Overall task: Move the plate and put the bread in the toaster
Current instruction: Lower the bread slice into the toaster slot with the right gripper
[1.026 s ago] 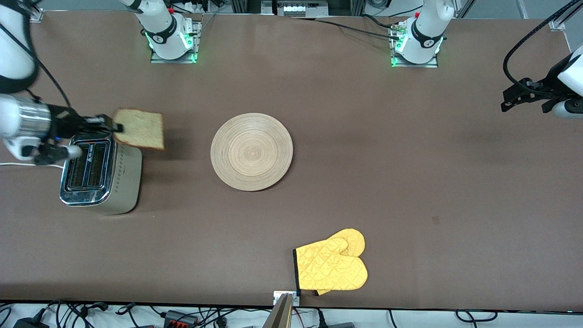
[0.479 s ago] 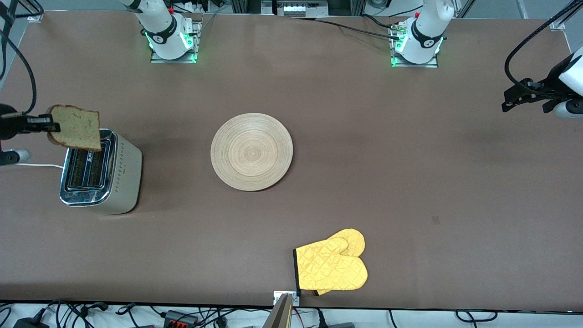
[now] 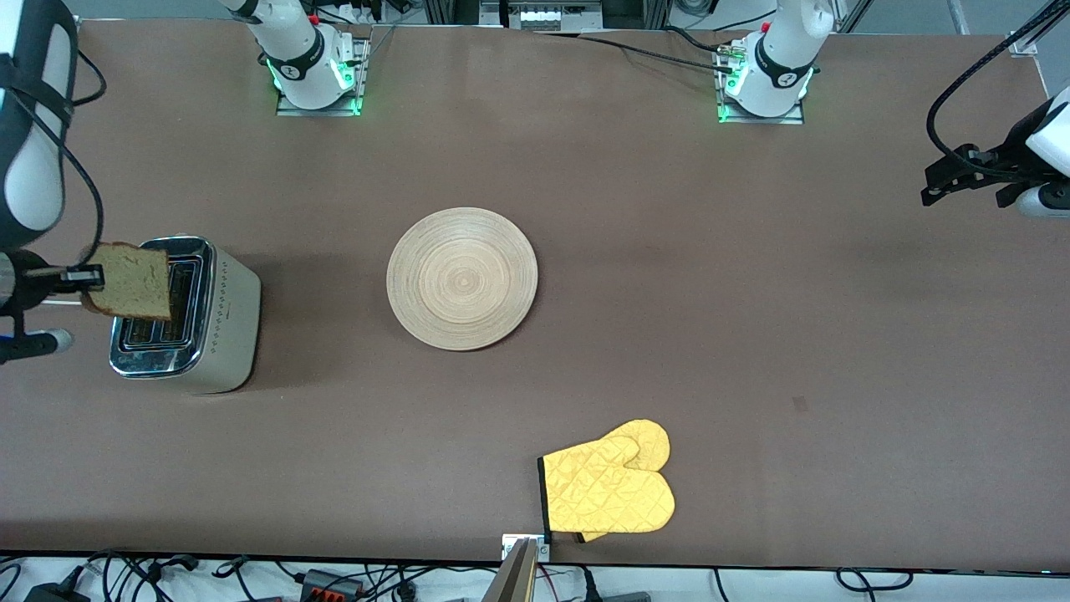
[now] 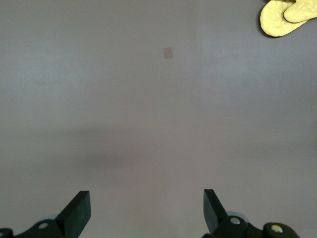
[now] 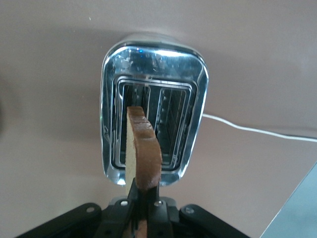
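My right gripper (image 3: 84, 275) is shut on the bread (image 3: 129, 283), a brown-crusted slice held on edge over the toaster (image 3: 185, 313) at the right arm's end of the table. In the right wrist view the bread (image 5: 141, 148) hangs edge-on above the toaster's chrome top (image 5: 153, 64), over its slots, pinched by my right gripper (image 5: 143, 191). The round light-wood plate (image 3: 461, 278) lies flat near the table's middle, with nothing on it. My left gripper (image 3: 953, 180) waits in the air at the left arm's end, open and empty; it also shows in the left wrist view (image 4: 146, 210).
A yellow oven mitt (image 3: 608, 489) lies near the table's front edge, nearer the front camera than the plate; it shows in the left wrist view (image 4: 288, 16) too. The toaster's white cord (image 5: 257, 131) trails off toward the table's end.
My right gripper has carried the bread from beside the toaster to over its top, turning the slice on edge above the slots. The left arm and the plate have not moved.
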